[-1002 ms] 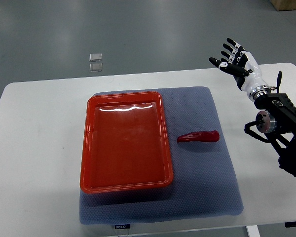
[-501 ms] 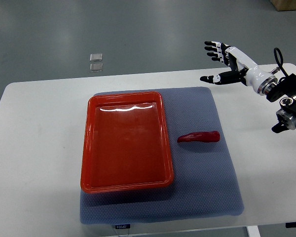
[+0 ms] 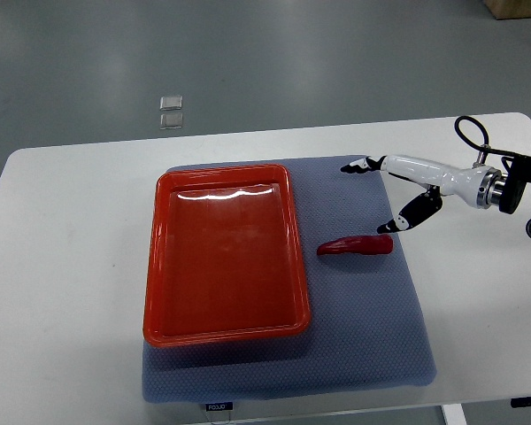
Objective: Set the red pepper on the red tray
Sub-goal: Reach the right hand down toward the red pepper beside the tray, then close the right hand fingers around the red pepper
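Our right hand (image 3: 391, 193) has come down from above the far edge of the table (image 3: 62, 248) and now hangs spread, holding nothing, just beside the red pepper (image 3: 356, 246). The pepper lies on the blue mat (image 3: 372, 336), right of the red tray (image 3: 224, 255), so we judge the grasp comes next.

- The red tray (image 3: 226, 257) at the frame's centre looks like hard plastic, smooth and glossy, with white glare along its upper inner edge.
- The red pepper (image 3: 356, 245) just right of it has a smooth, slightly shiny skin.
- The blue-grey mat (image 3: 363, 328) beneath both looks soft, matt and finely dimpled.
- The white table (image 3: 66, 266) is smooth and matt.
- The right hand (image 3: 398, 188) at centre right has a glossy white plastic-looking shell, black fingertips and a metal ring at the wrist.
- The grey floor (image 3: 274, 62) across the top is smooth with a dull sheen.
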Controlling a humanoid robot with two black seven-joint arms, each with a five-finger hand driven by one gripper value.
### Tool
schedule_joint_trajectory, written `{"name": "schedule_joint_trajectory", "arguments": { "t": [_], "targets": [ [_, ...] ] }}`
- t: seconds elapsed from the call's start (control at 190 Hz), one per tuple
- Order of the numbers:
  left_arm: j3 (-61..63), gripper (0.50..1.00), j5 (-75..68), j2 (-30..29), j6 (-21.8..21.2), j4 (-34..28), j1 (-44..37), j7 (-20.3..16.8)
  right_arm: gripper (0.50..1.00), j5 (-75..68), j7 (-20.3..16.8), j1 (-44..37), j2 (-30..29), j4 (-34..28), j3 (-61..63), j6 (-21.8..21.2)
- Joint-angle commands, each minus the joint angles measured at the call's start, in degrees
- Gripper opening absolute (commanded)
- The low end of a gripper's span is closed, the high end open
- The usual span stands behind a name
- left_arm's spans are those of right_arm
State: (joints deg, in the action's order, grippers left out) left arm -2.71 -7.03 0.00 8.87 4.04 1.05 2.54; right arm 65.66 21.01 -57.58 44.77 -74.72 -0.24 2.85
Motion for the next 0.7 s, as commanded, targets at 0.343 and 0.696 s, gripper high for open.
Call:
{"name": "schedule_joint_trajectory", "arguments": {
  "t": [0.343, 0.696],
  "targets": [
    [0.0, 1.0, 0.0, 0.0, 0.0, 0.0, 0.0, 0.0, 0.903, 4.8, -3.7, -3.2, -3.8, 0.1, -8.0, 0.8],
    [0.0, 1.0, 0.0, 0.0, 0.0, 0.0, 0.0, 0.0, 0.821, 5.2, -5.6, -3.2, -7.7, 2.5, -10.2, 2.6]
  ]
}}
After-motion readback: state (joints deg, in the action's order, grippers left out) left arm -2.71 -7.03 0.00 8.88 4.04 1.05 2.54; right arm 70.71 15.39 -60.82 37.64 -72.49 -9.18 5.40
